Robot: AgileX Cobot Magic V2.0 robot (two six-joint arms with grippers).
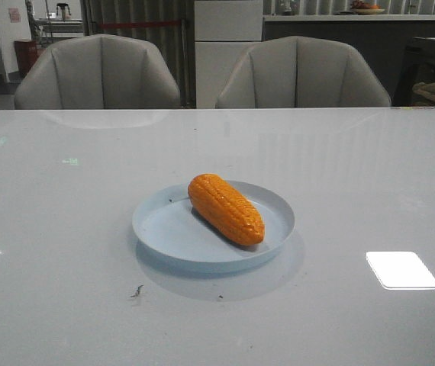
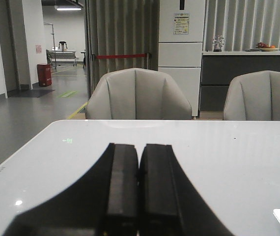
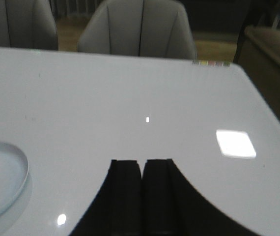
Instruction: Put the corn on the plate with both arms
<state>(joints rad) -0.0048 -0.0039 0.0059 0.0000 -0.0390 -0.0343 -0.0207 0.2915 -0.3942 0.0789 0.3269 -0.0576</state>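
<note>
- The corn (image 1: 226,208) lies inside the plate (image 1: 164,229), just below the centre of the front view, set on a slant: its blunt end points to the upper left and its tapered end to the lower right, near the rim.
- The plate rests on the white table (image 1: 57,229); neither arm shows in the front view.
- In the left wrist view the left gripper (image 2: 139,169) fills the lower middle of the frame, its two black fingers pressed together with nothing between them, held low and level over bare tabletop and pointed toward a grey chair (image 2: 138,95) past the far edge.
- In the right wrist view the right gripper (image 3: 142,172) sits at the bottom centre, jaws likewise closed and empty, angled down at the table.
- There the plate's rim and an end of the corn appear at the lower left edge, well apart from the fingers.
</note>
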